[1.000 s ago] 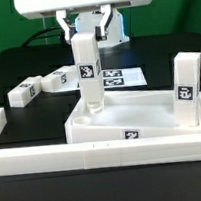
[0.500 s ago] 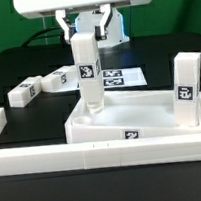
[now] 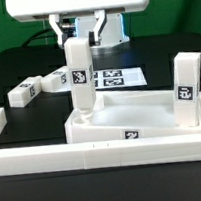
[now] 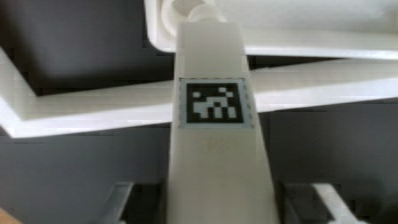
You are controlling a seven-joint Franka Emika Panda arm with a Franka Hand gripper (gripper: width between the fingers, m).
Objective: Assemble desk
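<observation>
White plastic tabletop (image 3: 104, 130) sits low-centre in the exterior view, rim up. Right leg block (image 3: 185, 88) stands upright at its near right corner. Held leg block (image 3: 79, 76) hangs just by the near left corner recess, claw (image 3: 79, 38) clenched on its upper end; seating looks unfinished. Outer loose leg (image 3: 22, 93) and inner loose leg (image 3: 54, 80) lie mid-left on the black counter (image 3: 14, 57). Roughly half remains.

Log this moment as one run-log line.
stage: leg insertion | gripper: shut on held leg | held leg: upright at tabletop corner, exterior view's left | standing leg: upright, exterior view's right | loose legs: two lying flat
</observation>
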